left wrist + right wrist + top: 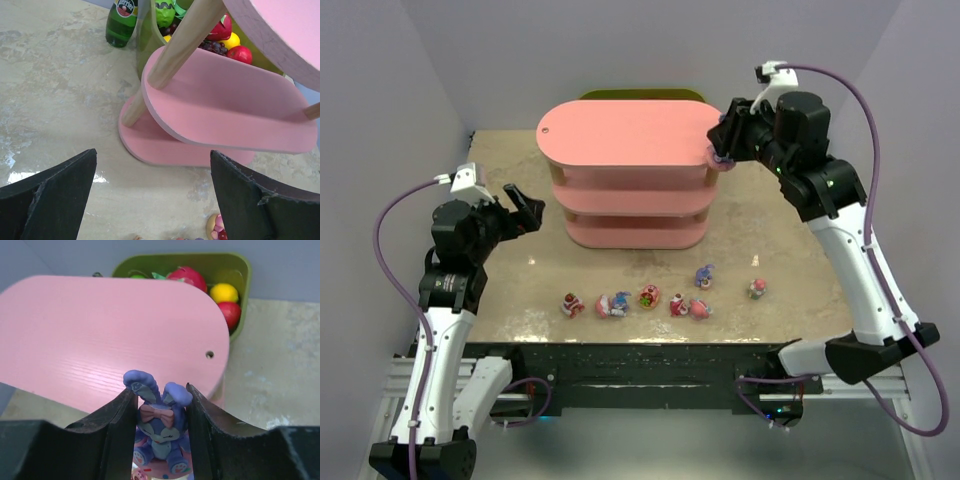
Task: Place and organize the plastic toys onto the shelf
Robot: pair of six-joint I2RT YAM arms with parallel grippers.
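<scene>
Right pincer [160, 395] clamps a purple-blue bunny [156, 427] at the shelf [100, 330]; left pincer [525, 208] gapes, Perrier bottle [121, 22] beyond.

Painted wood, shiny plastic and a polished stone-look top are what we are looking at.

We are seeing the shelf [100, 335] wearing a matt pink coat with fine wood grain showing through, its posts [175, 47] standing as bare, smooth pale wood. The table [510, 275] is gleaming like polished marbled stone and throwing back light. The bunny [160, 432] is shining as smooth moulded plastic, and the toys [649, 296] are glinting likewise. The fingers [115, 435] of the right gripper [160, 390] and those of the left gripper [152, 155] are looking matt black, with rough, chipped edges. The bin [242, 270] is showing smooth green plastic, and the bottle [120, 22] is glistening.
</scene>
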